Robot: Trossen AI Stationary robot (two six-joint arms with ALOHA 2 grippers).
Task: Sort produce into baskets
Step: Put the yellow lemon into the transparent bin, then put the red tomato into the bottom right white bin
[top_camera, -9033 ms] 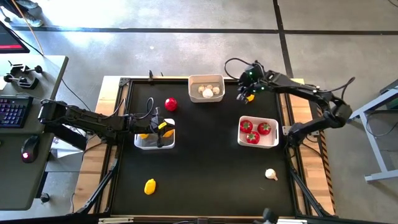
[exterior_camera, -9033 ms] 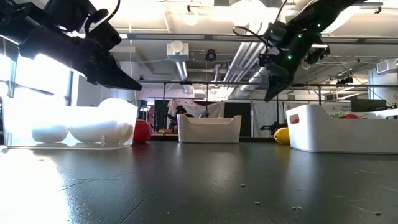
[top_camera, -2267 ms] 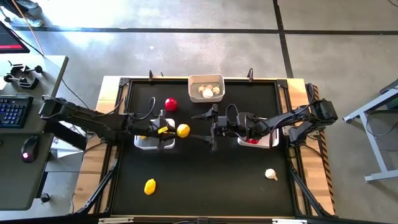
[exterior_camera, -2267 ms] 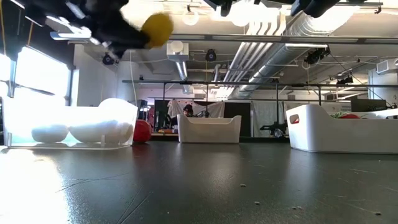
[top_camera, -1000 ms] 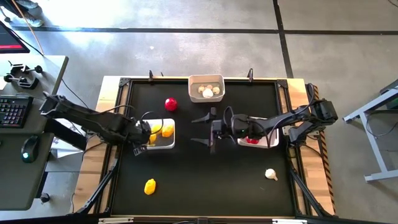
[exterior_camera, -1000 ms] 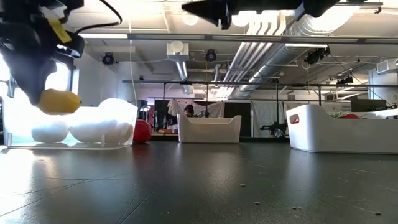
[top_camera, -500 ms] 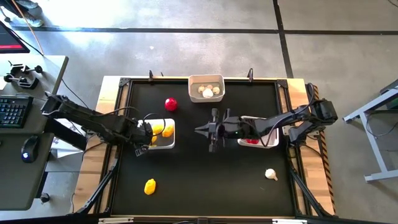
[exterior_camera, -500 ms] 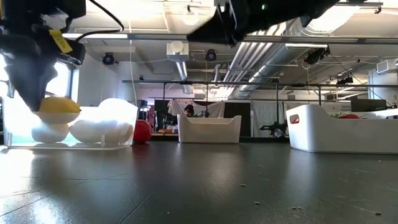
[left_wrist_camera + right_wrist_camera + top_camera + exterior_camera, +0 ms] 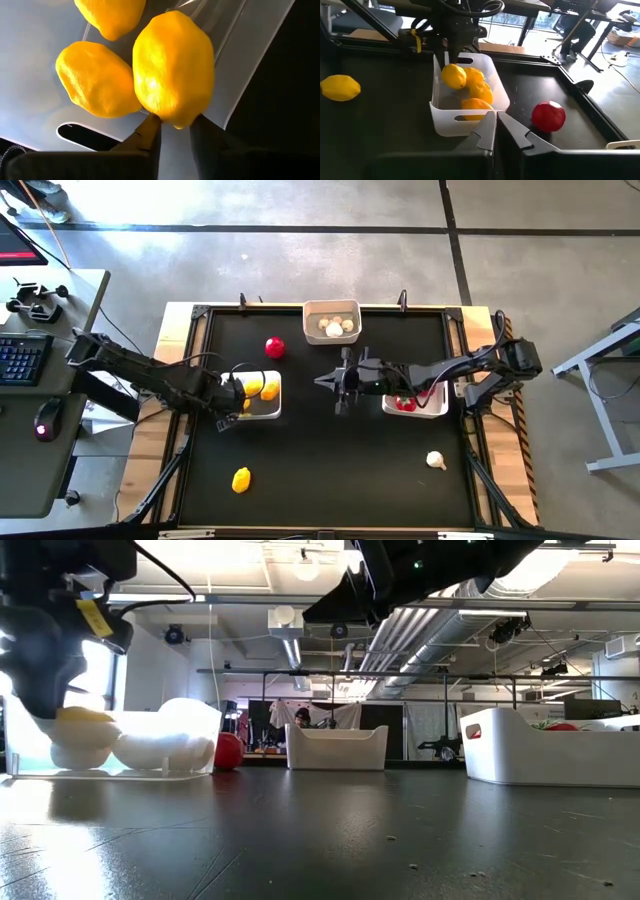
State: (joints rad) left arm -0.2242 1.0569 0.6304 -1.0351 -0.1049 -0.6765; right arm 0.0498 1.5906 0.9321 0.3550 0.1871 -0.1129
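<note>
Lemons fill the left basket (image 9: 262, 406); the left gripper (image 9: 174, 131) hangs just over it, fingers narrowly parted, pinching one lemon (image 9: 173, 68) by its tip above the others. The right gripper (image 9: 496, 122) hovers mid-table, fingers pressed together, empty. A loose lemon (image 9: 241, 479) and tomato (image 9: 274, 347) lie nearby.

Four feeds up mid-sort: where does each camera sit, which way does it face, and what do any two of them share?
High view: overhead, straight down on the table; both arms show, left gripper at the lemon basket, right gripper mid-table.
Low view: table height, facing the room; arms enter from above.
Left wrist view: past its own fingers, pinching a lemon over that basket.
Right wrist view: past its shut fingers toward the same basket and the loose tomato.
Shared: both wrist views show the lemon basket.
</note>
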